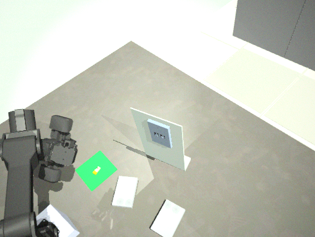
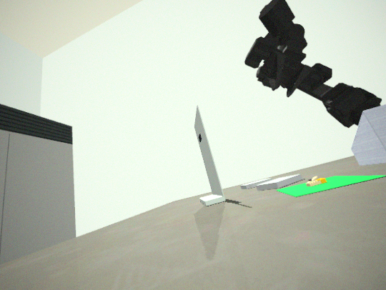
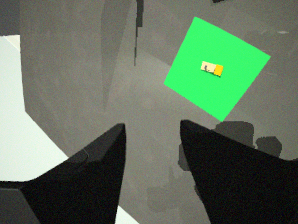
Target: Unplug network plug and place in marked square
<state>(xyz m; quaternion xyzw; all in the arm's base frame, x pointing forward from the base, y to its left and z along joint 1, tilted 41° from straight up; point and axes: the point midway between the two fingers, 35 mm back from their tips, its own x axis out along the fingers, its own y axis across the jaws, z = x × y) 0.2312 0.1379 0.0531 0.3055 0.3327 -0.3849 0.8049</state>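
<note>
The yellow and white network plug (image 1: 97, 170) (image 2: 315, 182) (image 3: 216, 68) lies on the table inside the green marked square (image 1: 90, 181) (image 2: 343, 179) (image 3: 200, 92), free of the socket. The upright white panel (image 1: 175, 149) (image 2: 209, 164) stands further back, with its grey socket plate (image 1: 159, 135) empty. My gripper (image 3: 153, 128) hangs in the air well above the table, to the side of the square; its fingers stand apart with nothing between them. The arm (image 1: 20, 163) (image 2: 286, 61) touches neither the plug nor the panel.
Two flat white plates (image 1: 125, 191) (image 1: 168, 217) lie on the table near the square, and both show in the exterior view (image 2: 279, 182). A white block (image 1: 58, 223) (image 2: 369, 139) sits by the arm's base. A grey cabinet (image 2: 36, 186) stands off the table.
</note>
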